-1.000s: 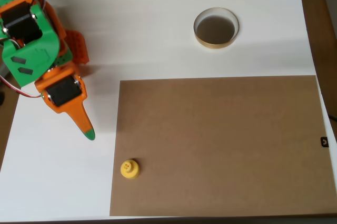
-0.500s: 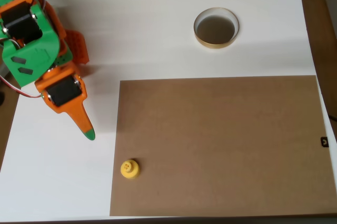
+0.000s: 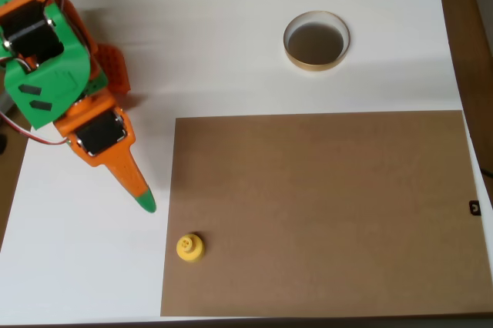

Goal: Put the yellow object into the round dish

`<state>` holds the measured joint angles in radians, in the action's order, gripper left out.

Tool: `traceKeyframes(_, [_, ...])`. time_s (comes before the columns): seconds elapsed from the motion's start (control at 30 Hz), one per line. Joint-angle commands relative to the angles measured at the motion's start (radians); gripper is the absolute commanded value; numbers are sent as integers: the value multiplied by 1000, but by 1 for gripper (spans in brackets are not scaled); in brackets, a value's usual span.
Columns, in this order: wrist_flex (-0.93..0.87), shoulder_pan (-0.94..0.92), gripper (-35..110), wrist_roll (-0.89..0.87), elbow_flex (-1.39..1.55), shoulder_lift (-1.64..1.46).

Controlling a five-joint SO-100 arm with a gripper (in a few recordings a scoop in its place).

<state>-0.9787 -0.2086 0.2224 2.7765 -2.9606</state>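
The yellow object [image 3: 189, 247] is a small knobbed piece standing on the left edge of a brown mat [image 3: 323, 212], near the table's front in the overhead view. The round dish [image 3: 316, 41], with a tan rim and dark bottom, sits on the white surface above the mat at upper right, with nothing in it. My orange and green gripper [image 3: 143, 202] reaches in from the upper left. Its fingers show as one tapered wedge with a green tip, partly open and holding nothing. The tip lies up and to the left of the yellow object, apart from it.
A white tabletop [image 3: 231, 35] surrounds the mat. The arm's green and orange body [image 3: 54, 66] fills the upper left corner. A brown floor strip runs along the right edge [image 3: 474, 51], and a small black mark [image 3: 474, 207] sits at the mat's right end.
The gripper tip has swung a little to the right and downward, closer to the yellow object. The yellow object and the dish have not moved.
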Motion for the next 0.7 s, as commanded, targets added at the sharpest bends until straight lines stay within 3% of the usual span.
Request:
traceKeyframes(0.0, [37, -12, 22, 12, -161, 140])
traceKeyframes(0.67, [52, 32, 31, 6, -439, 565])
